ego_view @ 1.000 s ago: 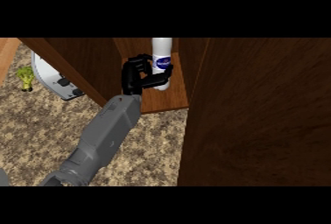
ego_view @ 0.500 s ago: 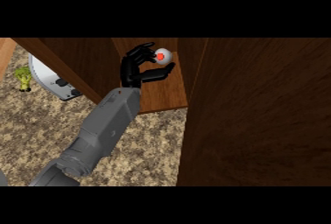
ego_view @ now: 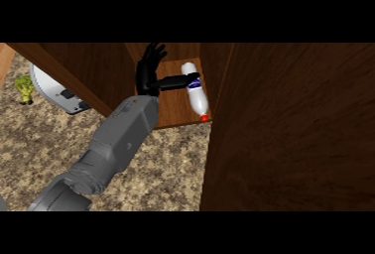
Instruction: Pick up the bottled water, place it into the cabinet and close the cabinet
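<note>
Now bottled water (ego_view: 195,94) lies on its side inside cabinet (ego_view: 174,113); left hand (ego_view: 150,74) fingers spread, holding nothing. Next: pull clear, shut cabinet.

Single head view, steeply down, close over counter (ego_view: 168,168) and cabinet (ego_view: 293,124).
</note>
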